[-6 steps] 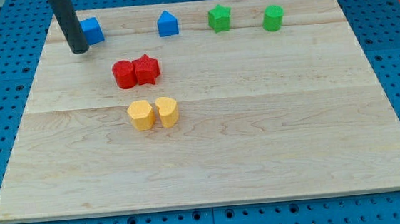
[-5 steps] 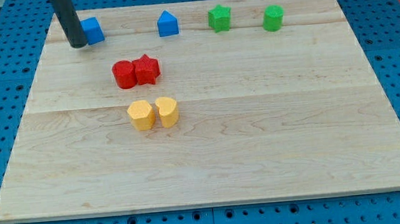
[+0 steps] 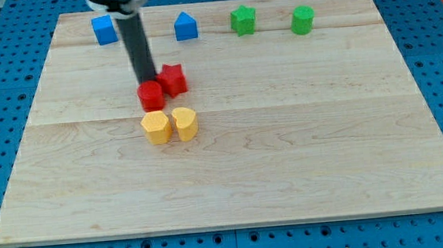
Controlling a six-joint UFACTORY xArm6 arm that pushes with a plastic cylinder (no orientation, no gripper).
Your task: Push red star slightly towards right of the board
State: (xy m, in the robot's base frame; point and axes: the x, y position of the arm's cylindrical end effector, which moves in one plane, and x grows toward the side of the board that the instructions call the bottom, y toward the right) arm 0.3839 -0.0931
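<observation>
The red star (image 3: 173, 79) lies left of the board's middle, in its upper half. A red round block (image 3: 151, 95) touches it at its lower left. My tip (image 3: 147, 80) stands just left of the star and right above the red round block, touching or nearly touching both. The rod rises from there toward the view's top.
Two yellow blocks (image 3: 158, 127) (image 3: 185, 123) sit side by side just below the red pair. Along the top edge stand a blue block (image 3: 104, 29), a blue house-shaped block (image 3: 186, 26), a green star (image 3: 242, 19) and a green block (image 3: 303, 19).
My tip moved from the top left by the blue block down and right to the red pair. The red star shifted right, and the red round block shifted right and down.
</observation>
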